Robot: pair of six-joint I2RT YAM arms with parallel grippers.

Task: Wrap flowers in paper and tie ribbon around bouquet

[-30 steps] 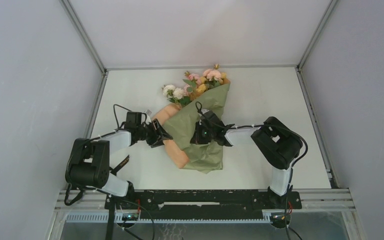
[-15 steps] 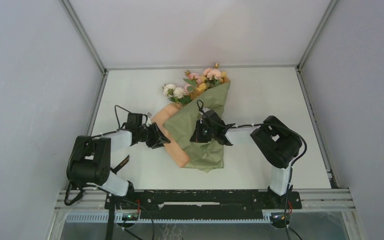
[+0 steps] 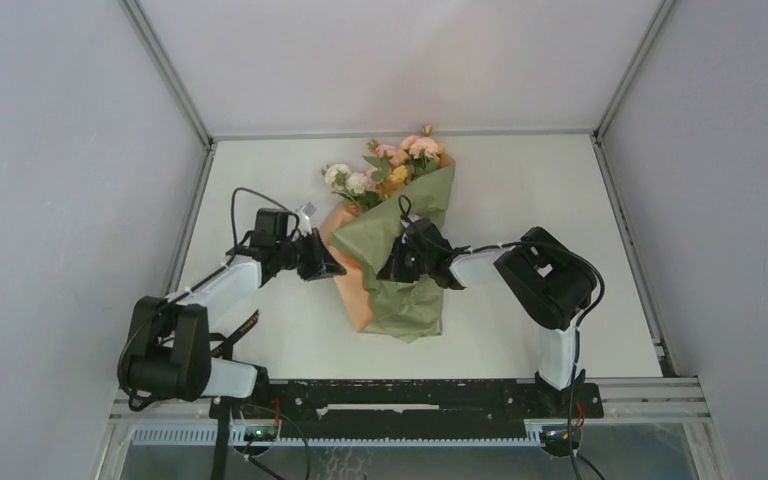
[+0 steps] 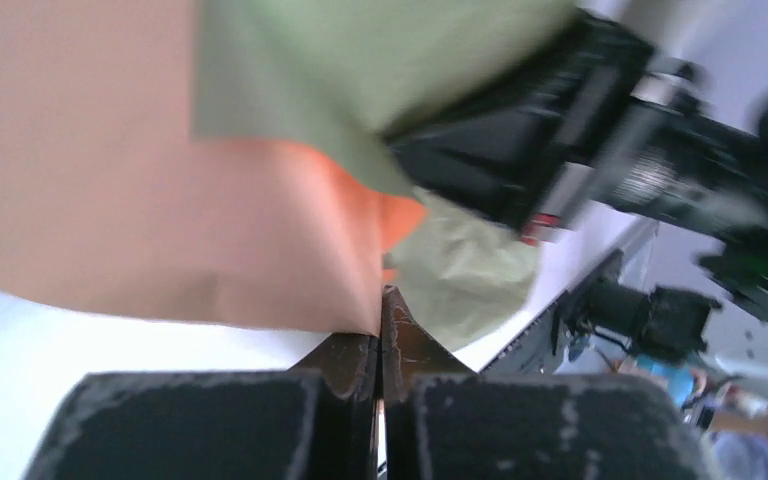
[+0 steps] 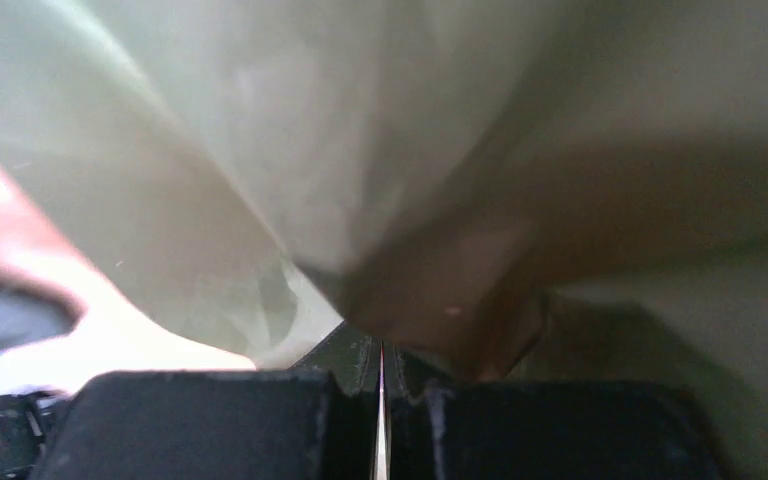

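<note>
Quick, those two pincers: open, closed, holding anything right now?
Left pincer: closed, pinching the tan edge of the paper.
Right pincer: closed, pinching a fold of the same paper.

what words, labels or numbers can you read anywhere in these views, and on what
No readable text in any view.
Small red mark on the right gripper, seen from the left wrist: too blurred to read.
Paper, flowers, table: no print visible.
</note>
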